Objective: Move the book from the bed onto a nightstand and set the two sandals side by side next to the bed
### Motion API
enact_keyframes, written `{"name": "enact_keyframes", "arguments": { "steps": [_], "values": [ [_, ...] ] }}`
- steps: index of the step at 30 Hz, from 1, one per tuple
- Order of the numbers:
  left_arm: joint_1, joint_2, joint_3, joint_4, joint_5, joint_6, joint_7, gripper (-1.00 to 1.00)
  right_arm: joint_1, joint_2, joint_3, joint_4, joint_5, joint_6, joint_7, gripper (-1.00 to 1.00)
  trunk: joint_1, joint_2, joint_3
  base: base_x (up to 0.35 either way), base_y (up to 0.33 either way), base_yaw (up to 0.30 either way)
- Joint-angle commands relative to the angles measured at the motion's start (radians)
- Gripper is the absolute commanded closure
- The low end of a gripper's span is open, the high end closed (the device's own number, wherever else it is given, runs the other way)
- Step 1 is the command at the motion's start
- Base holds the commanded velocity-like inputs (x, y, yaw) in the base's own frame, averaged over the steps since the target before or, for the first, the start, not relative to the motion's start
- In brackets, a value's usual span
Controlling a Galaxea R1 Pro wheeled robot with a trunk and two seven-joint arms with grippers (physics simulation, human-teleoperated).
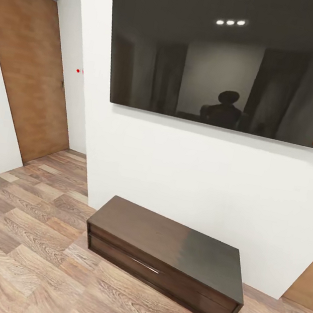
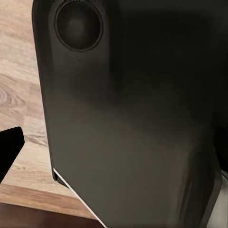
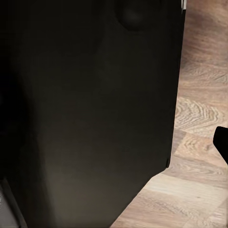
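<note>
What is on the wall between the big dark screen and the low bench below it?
Nothing: in the head view, bare white wall separates the dark screen from the low dark bench.

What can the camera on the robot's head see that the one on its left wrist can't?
The head view takes in a big dark wall screen, a long low dark bench under it against the white wall, and a brown wooden door to the left. The left wrist view instead looks close up at a large black body, apparently part of the robot itself. Both show the wood-plank floor.
</note>
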Motion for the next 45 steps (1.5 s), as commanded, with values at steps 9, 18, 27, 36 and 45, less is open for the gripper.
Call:
{"name": "enact_keyframes", "arguments": {
  "steps": [9, 18, 27, 36, 45],
  "values": [
    [0.001, -0.01, -0.001, -0.002, -0.004, -0.007, 0.0, -1.0, 0.001, 0.001, -0.003, -0.002, 0.0, -0.003, 0.002, -1.0, 0.0, 0.0, -0.001, 0.0, 0.0, 0.013],
    [0.001, -0.017, -0.001, -0.001, -0.004, -0.009, 0.0, -1.0, 0.001, 0.002, -0.006, -0.002, -0.003, -0.004, 0.001, -1.0, 0.0, 0.0, -0.004, 0.0, 0.039, 0.114],
    [0.001, -0.02, -0.001, -0.002, -0.004, -0.009, 0.0, -1.0, 0.001, 0.002, -0.004, -0.002, -0.003, -0.003, 0.0, -1.0, 0.0, 0.0, -0.009, 0.0, 0.232, 0.235],
    [0.001, -0.02, -0.002, -0.002, -0.004, -0.01, 0.0, -1.0, 0.001, 0.002, -0.004, -0.002, -0.004, -0.004, 0.0, -1.0, 0.0, 0.0, -0.015, 0.0, 0.31, 0.256],
    [0.001, -0.021, -0.002, -0.002, -0.004, -0.016, 0.0, -1.0, 0.001, 0.002, -0.004, -0.002, -0.004, -0.004, 0.0, -1.0, 0.0, 0.0, -0.021, 0.0, 0.098, 0.259]
  ]
}}
